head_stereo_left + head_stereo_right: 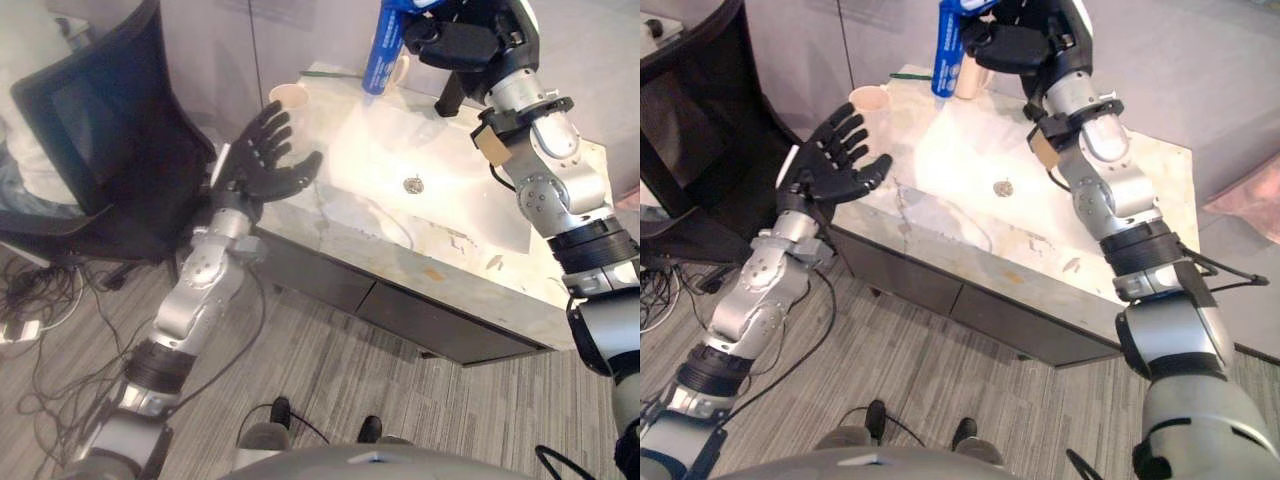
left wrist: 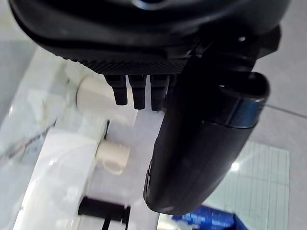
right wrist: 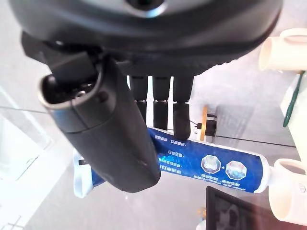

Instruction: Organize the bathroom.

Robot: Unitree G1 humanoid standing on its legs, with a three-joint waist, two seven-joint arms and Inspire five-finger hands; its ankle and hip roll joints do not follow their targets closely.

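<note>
Nearest the robot, the left robot hand [image 1: 835,165] hovers at the near left corner of the pale marble-topped table [image 1: 400,262], its dark fingers straight and spread wide, palm facing sideways and holding nothing. Beside that arm stands a black mesh-backed office chair [image 1: 100,130] on the grey wood-look floor [image 1: 330,370]. The table has dark drawer fronts below its edge and a shallow white rectangular sink basin [image 1: 985,160] sunk into its top, with a small round metal drain [image 1: 1004,187] at its middle.

Just beyond the left robot hand, at the far left corner of the table, a cream round cup [image 1: 870,98] stands upright. Farther along the back edge sits a second cream cup with a handle [image 1: 400,70], near a black faucet [image 1: 452,92] behind the basin.

At the back of the table, above the far edge of the sink, the right robot hand [image 1: 455,40] is raised with its fingers and thumb curled round a blue and white toothpaste tube [image 3: 206,165]. The tube hangs roughly upright in the head views, its lower end just beside the handled cup, clear of the table top.
</note>
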